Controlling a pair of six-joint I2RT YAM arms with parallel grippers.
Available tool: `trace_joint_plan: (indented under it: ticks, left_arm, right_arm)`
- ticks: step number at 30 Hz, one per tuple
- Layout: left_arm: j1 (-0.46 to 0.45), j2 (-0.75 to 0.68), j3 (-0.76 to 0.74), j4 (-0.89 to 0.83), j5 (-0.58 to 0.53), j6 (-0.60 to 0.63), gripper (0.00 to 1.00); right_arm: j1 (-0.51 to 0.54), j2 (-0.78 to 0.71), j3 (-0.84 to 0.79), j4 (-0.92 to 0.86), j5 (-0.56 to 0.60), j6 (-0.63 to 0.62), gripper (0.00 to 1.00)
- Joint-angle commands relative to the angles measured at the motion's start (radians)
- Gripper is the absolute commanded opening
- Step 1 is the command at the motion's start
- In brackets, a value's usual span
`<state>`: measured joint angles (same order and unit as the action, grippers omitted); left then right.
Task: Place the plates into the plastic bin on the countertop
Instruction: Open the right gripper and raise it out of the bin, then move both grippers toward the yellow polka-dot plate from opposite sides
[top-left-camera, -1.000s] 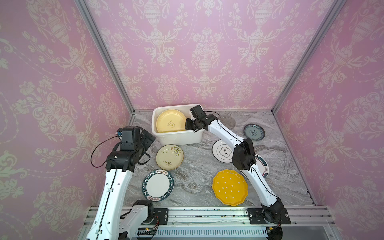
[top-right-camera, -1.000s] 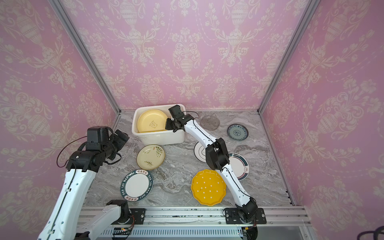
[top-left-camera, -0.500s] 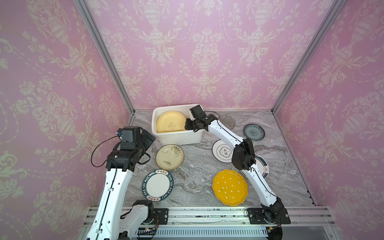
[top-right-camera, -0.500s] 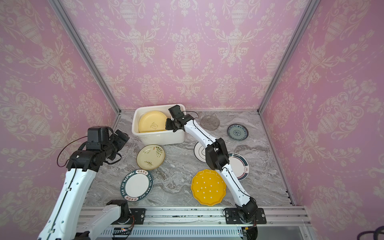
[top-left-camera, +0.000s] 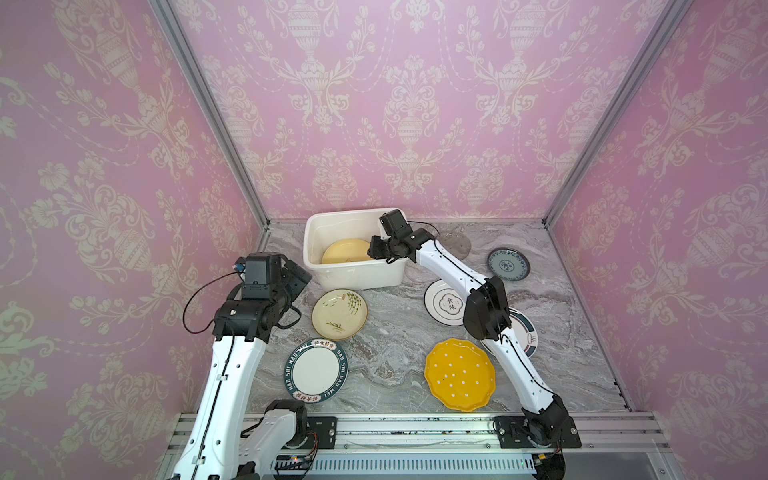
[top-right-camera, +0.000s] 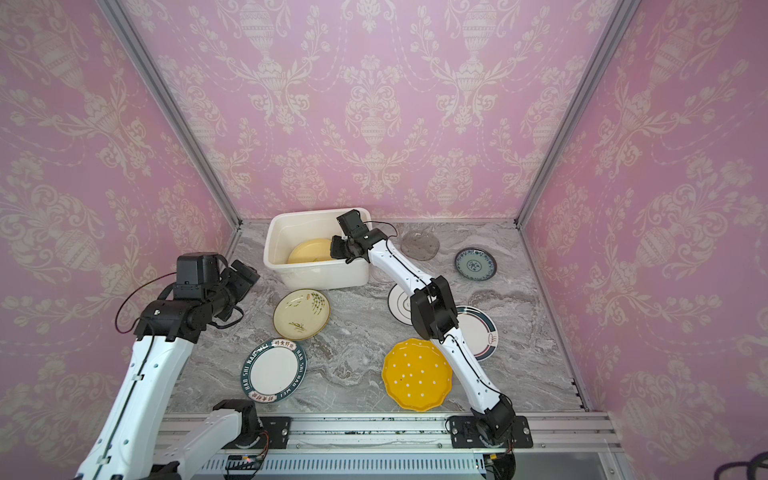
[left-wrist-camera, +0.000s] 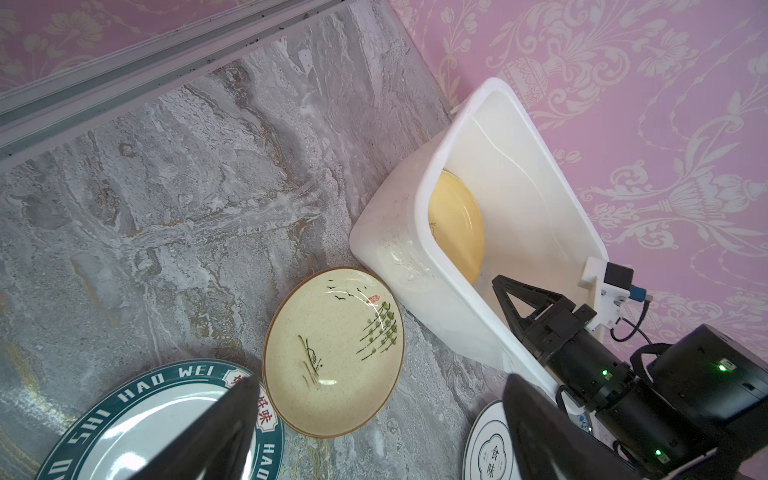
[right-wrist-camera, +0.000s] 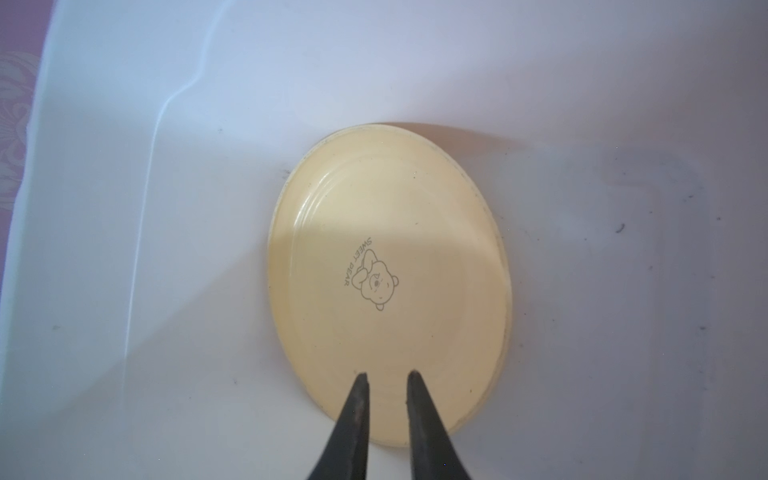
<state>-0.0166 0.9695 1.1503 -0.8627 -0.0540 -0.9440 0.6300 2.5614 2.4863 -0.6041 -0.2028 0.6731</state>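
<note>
The white plastic bin (top-left-camera: 357, 279) (top-right-camera: 324, 277) stands at the back of the countertop (top-left-camera: 395, 345). A pale yellow plate (top-left-camera: 344, 251) (top-right-camera: 308, 252) (right-wrist-camera: 386, 282) lies inside it. My right gripper (top-left-camera: 374, 249) (top-right-camera: 337, 250) (right-wrist-camera: 385, 376) reaches into the bin just over that plate's near rim, with its jaws a little apart and nothing between them. My left gripper (top-left-camera: 297, 277) (left-wrist-camera: 382, 415) hovers wide open left of the bin, above a cream sprig plate (top-left-camera: 339, 313) (left-wrist-camera: 332, 357) and a white plate with a lettered rim (top-left-camera: 316, 370) (left-wrist-camera: 145, 424).
Other plates lie on the countertop: yellow dotted (top-left-camera: 460, 374), white with a character (top-left-camera: 444, 301), one with a teal rim (top-left-camera: 525, 332) partly under the right arm, blue-patterned (top-left-camera: 508, 264), and smoky glass (top-right-camera: 419, 245). Pink walls and aluminium rails close in three sides.
The pale yellow plate has dropped from a raised, tilted position to the bin floor. The right jaws have parted off it. The left arm has not moved.
</note>
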Motion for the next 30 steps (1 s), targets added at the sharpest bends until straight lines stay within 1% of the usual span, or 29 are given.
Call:
trace_joint_plan:
  ticks: [1,5,7,9,11,13,16,20,23,24,27,28,30]
  left_arm:
    - [-0.002,0.003,-0.016,-0.033,0.011,0.012,0.94]
    - [-0.002,0.006,-0.014,-0.030,0.013,0.017,0.94]
    - [-0.002,0.004,-0.014,-0.030,0.014,0.017,0.94]
    - [-0.002,0.001,-0.014,-0.029,0.017,0.018,0.94]
    - [-0.002,-0.009,-0.013,-0.021,0.018,0.024,0.94]
    - [-0.002,-0.025,-0.014,-0.004,0.024,0.038,0.95]
    - [-0.002,-0.038,0.012,0.015,0.053,0.095,0.97]
    - [-0.002,-0.071,0.048,0.046,0.088,0.160,0.99]
    - [-0.001,-0.106,0.059,0.090,0.147,0.194,0.99]
    - [-0.002,-0.107,0.069,0.092,0.181,0.201,0.99]
    - [-0.003,-0.058,0.136,0.027,0.330,0.235,0.97]
    - [-0.004,-0.036,0.158,0.004,0.388,0.235,0.96]
    - [-0.024,-0.022,0.170,-0.005,0.467,0.228,0.96]
  right_arm:
    - [0.004,0.061,-0.007,-0.015,0.003,-0.017,0.19]
    - [0.000,0.056,-0.007,-0.010,-0.007,-0.017,0.20]
    - [0.000,0.044,-0.006,-0.002,-0.018,-0.018,0.25]
    - [0.000,0.023,-0.007,0.010,-0.031,-0.021,0.33]
    - [0.000,-0.008,-0.004,0.024,-0.044,-0.027,0.44]
    - [0.000,-0.045,-0.004,0.033,-0.054,-0.038,0.51]
    - [0.003,-0.116,-0.006,0.028,-0.054,-0.069,0.66]
    - [0.008,-0.227,-0.028,0.012,-0.055,-0.143,0.78]
    - [0.008,-0.317,-0.053,-0.021,-0.029,-0.179,0.87]
    - [0.008,-0.346,-0.064,-0.035,-0.019,-0.185,0.89]
    - [0.000,-0.454,-0.115,-0.115,0.028,-0.194,0.90]
    - [-0.004,-0.502,-0.154,-0.143,0.037,-0.190,0.90]
    - [-0.014,-0.605,-0.267,-0.178,0.059,-0.175,0.90]
